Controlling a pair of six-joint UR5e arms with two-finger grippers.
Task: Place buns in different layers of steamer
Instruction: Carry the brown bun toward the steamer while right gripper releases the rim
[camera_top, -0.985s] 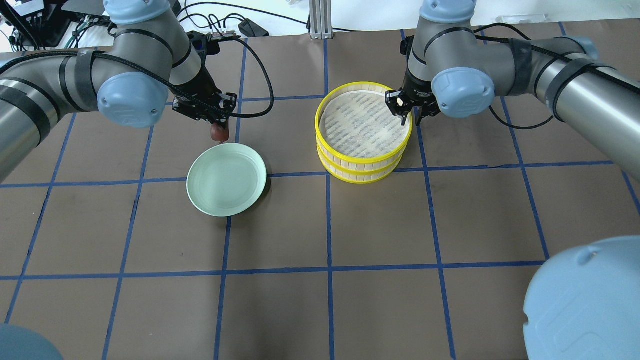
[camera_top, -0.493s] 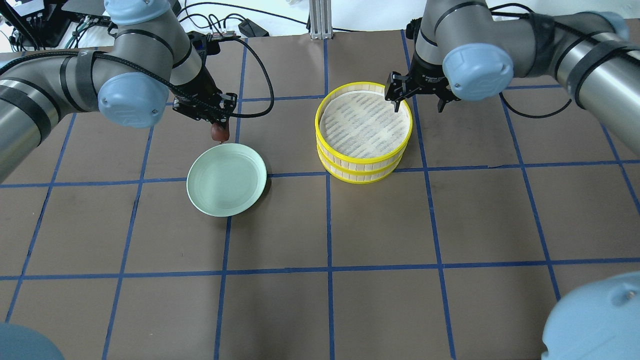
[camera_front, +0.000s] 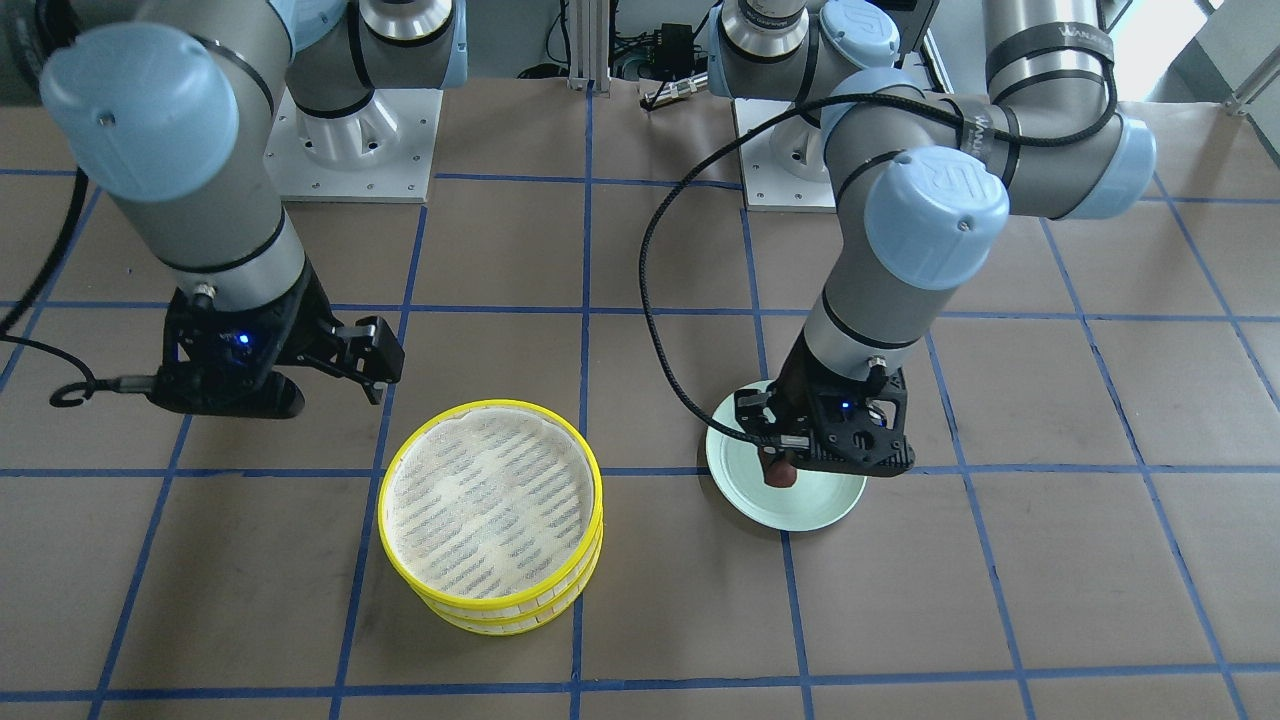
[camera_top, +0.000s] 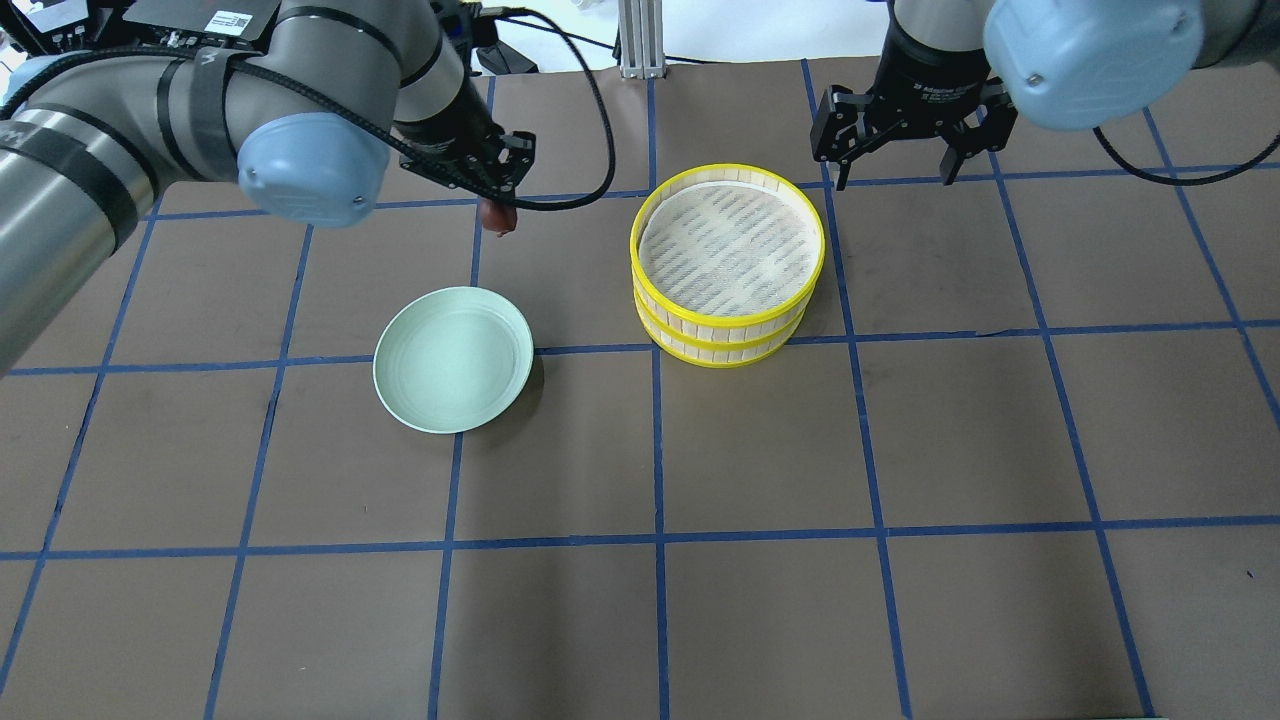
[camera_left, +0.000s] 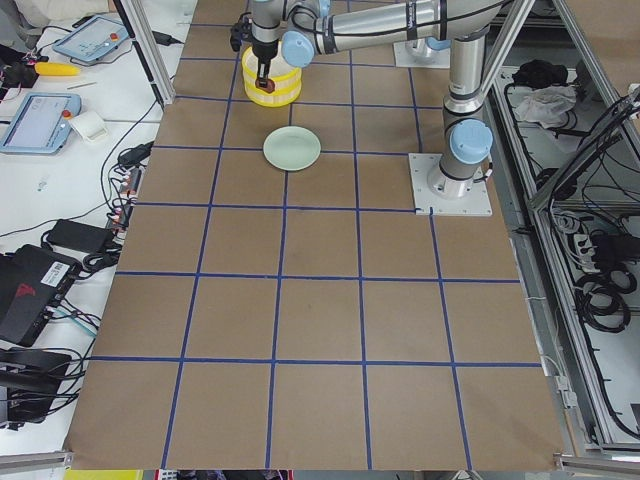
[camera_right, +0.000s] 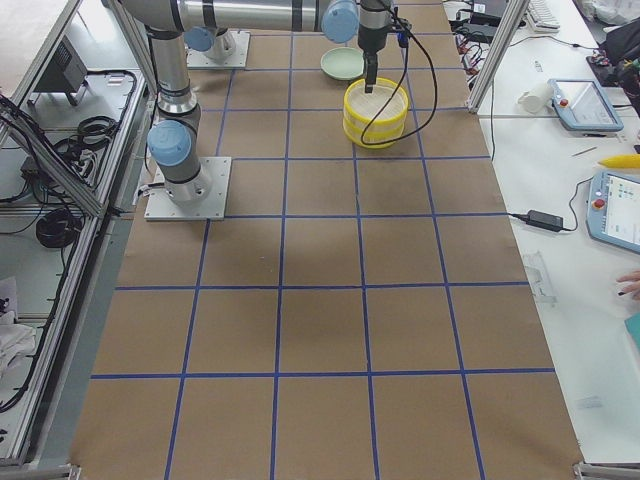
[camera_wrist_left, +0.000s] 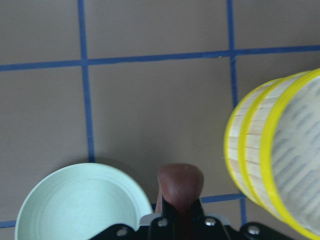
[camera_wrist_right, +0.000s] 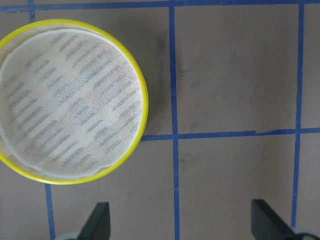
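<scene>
The steamer (camera_top: 725, 322) stands as two stacked yellow-rimmed trays, and the top mesh liner is bare. My left gripper (camera_top: 497, 212) is shut on the dark reddish-brown bun (camera_top: 498, 218) and holds it in the air between the pale green plate (camera_top: 453, 358) and the steamer. The left wrist view shows the bun (camera_wrist_left: 180, 181) in the fingertips, with the steamer (camera_wrist_left: 265, 150) to its right. My right gripper (camera_top: 893, 172) is open wide and empty, just beyond the steamer's far right rim. Its fingers (camera_wrist_right: 98, 220) show in the right wrist view. The pale cream bun is hidden.
The green plate holds nothing and lies left of the steamer; it also shows in the front view (camera_front: 835, 500). The brown table has blue grid tape. Cables and a metal post sit at its far edge.
My left gripper has carried the brown bun away from the plate's far rim, rightward toward the steamer. My right gripper has left the steamer's rim, opened wide and drawn back.
</scene>
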